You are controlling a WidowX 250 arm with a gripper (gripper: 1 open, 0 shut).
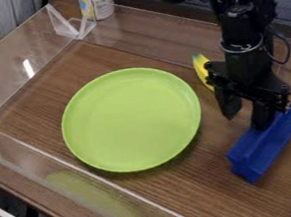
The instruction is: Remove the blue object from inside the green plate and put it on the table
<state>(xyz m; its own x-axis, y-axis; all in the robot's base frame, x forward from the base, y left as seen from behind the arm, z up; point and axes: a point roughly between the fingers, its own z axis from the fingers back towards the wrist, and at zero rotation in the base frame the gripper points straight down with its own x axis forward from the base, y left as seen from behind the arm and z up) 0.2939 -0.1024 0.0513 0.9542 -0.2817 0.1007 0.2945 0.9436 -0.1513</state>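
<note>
The block lies flat on the table, near the right edge and to the right of the plate, well clear of its rim. It runs at a slant, its far end up toward the gripper. The gripper points straight down over that far end, its jaws spread wide, with one finger low against the block's far end and the other out to the left, off it. Nothing is held. Just behind the gripper, partly hidden by the arm, sits a yellow banana, close to the plate's right rim. A clear wall borders the table at left.
</note>
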